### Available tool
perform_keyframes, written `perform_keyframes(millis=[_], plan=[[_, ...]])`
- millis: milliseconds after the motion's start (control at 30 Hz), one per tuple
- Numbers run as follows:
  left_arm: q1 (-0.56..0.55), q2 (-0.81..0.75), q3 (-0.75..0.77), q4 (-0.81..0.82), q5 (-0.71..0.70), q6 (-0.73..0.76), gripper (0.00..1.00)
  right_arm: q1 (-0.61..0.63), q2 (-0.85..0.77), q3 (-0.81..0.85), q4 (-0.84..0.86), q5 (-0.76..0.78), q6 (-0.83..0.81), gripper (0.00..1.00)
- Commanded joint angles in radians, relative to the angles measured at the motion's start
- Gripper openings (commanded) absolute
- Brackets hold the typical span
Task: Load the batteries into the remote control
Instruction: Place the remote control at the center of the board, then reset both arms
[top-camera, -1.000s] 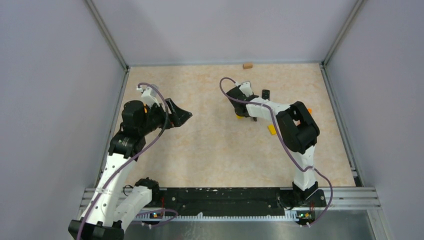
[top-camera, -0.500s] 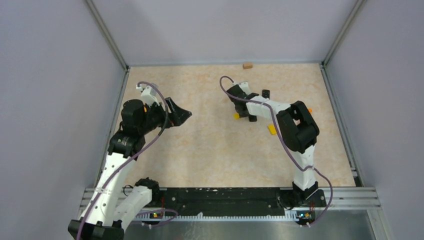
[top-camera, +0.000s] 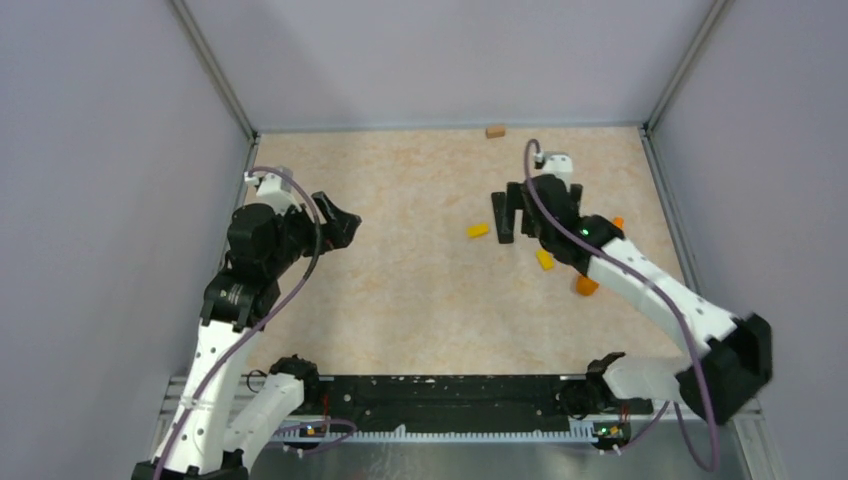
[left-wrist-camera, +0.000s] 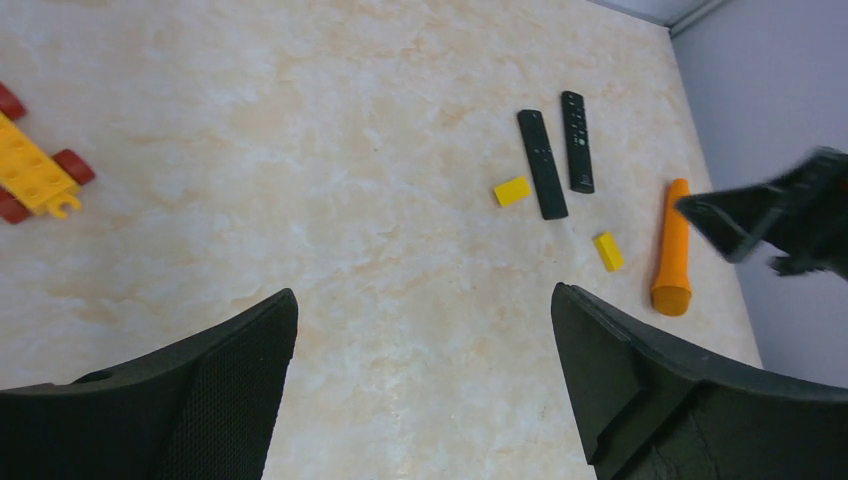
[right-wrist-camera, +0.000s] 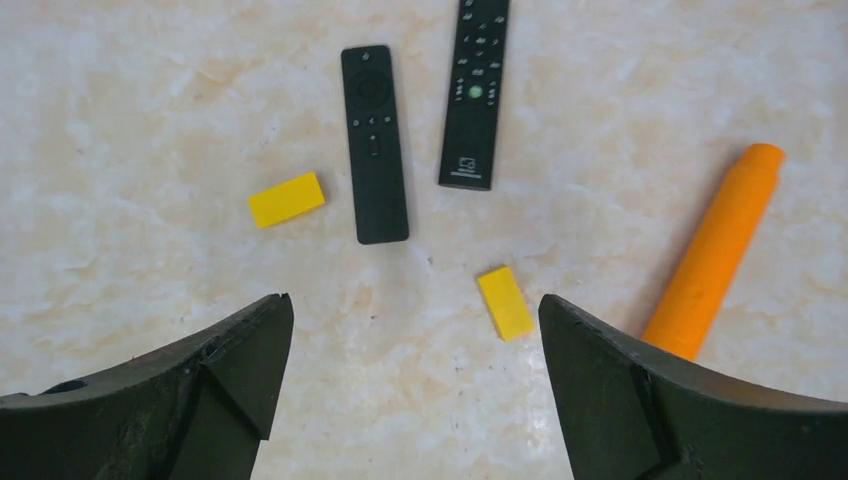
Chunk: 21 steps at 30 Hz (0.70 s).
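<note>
Bright, even, diffuse light fills every view. Shadows are faint and soft-edged. Focus is crisp and colours are clean.

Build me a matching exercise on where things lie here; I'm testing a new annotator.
Things: 1 orange stick; 2 tan block; 3 toy car; 4 shorter remote.
Places: A at the table's far edge; B between a yellow block and the longer remote; C left edge of the left wrist view; D right of the longer remote.
Pairs: 1-D, 2-A, 3-C, 4-B.
</note>
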Motion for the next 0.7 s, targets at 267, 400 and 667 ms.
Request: perform_keyframes(millis=[267,400,667], plan=[[-0.002,-0.194,0.1,-0.115,-0.195,0.051,0.99,-0.005,-0.799,0.002,-0.211,0.327,-0.001,0.95],[-0.001,-0.244,0.154,-0.172,-0.238,0.074,0.99,-0.006,-0.898,0.068,-0.249,0.363,-0.023,0.96],[-0.002,-0.304,0.241,-0.237,-0.261,0.06,0.99,-0.006,-0.914,0.21,-0.272,0.253,0.043,0.96]])
